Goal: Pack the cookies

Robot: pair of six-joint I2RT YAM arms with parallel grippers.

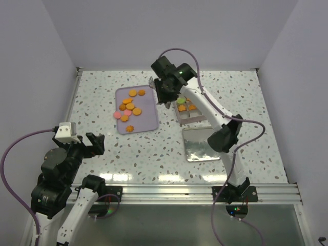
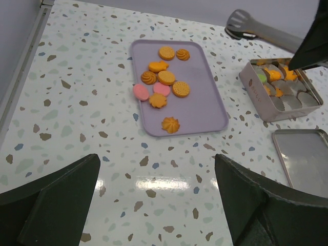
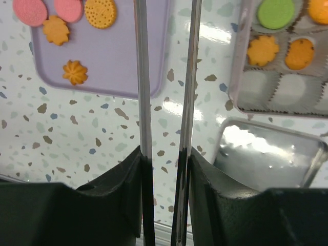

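Observation:
Several orange and two pink cookies lie on the lilac tray; the left wrist view shows them too. More cookies, one of them green, sit in paper cups in the square tin. My right gripper hangs above the gap between tray and tin, shut on a pair of metal tongs. The tongs' two arms stand slightly apart, and their tips run out of the right wrist view. The tongs' head carries no cookie that I can see. My left gripper is open and holds nothing, high over the table's near left.
The tin's metal lid lies flat on the table just in front of the tin. White walls close the table at the back and on both sides. A metal rail runs along the near edge.

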